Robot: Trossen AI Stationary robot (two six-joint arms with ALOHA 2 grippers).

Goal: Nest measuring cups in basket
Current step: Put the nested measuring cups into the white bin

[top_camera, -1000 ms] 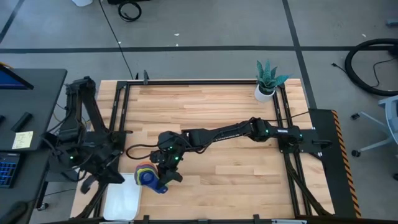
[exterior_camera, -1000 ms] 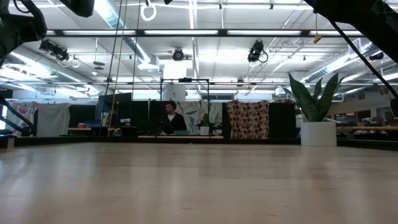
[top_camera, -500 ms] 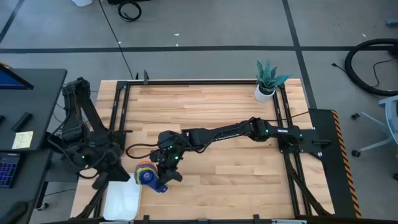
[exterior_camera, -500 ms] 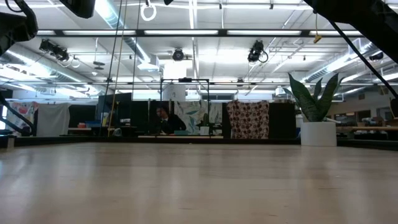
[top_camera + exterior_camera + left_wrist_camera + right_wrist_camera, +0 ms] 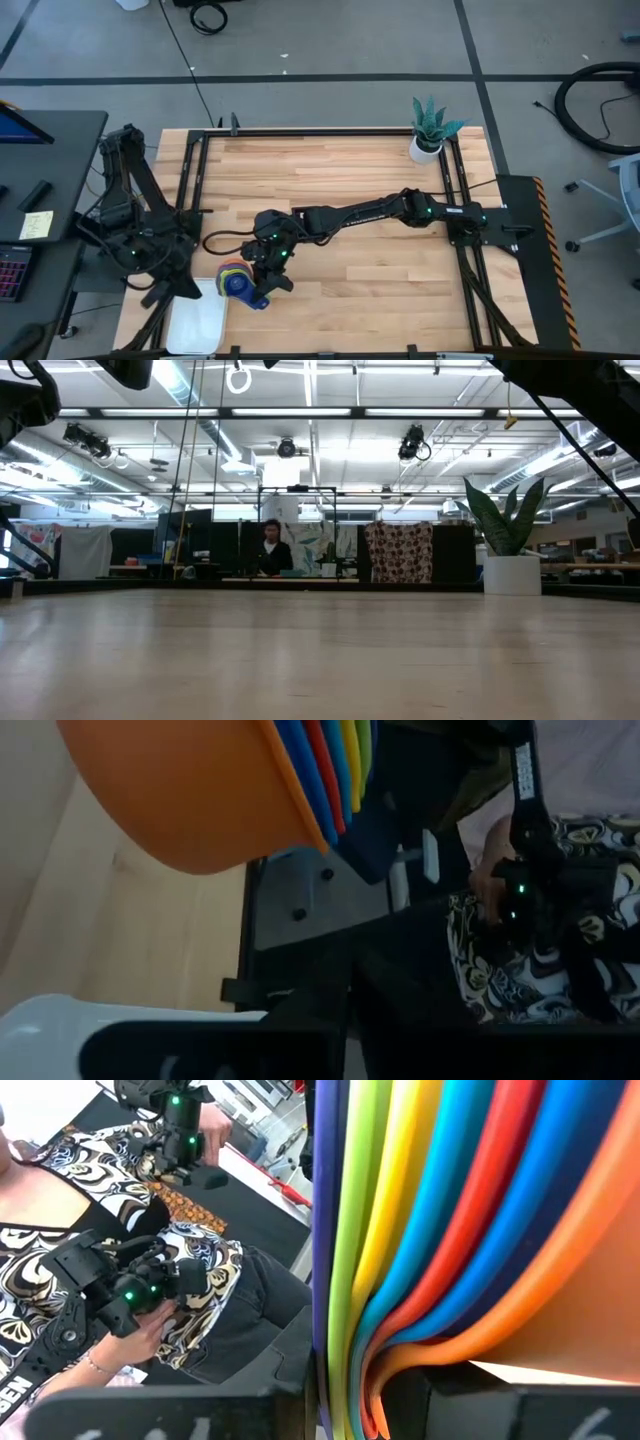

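- Currently the right gripper (image 5: pixel 262 290) is clamped on the nested measuring cups (image 5: pixel 236 279) — it holds the stack by the handles, high above the near-left part of the table (image 5: pixel 380 200).
- Right wrist view shows the stack edge-on (image 5: pixel 480 1230): rims layered orange, blue, red, light blue, yellow, green, dark purple-blue, all pressed together between the fingers.
- Stack is held higher than the basket (image 5: pixel 197 322), near its far right corner; it does not touch the basket.
- Basket is white, at the near-left edge of the table.
- Left gripper (image 5: pixel 175 290) hangs at the basket's far left corner, near the stack but apart from it; fingers closed, nothing in them.
- Left wrist view: orange cup bottom (image 5: pixel 190 790) close up, coloured rims behind it, white basket rim (image 5: pixel 60 1020) at frame edge.
- A person in a patterned top (image 5: pixel 150 1270) stands beyond the table, hands on control handles.
- Potted plant (image 5: pixel 430 128) at the far right corner, well apart from everything.
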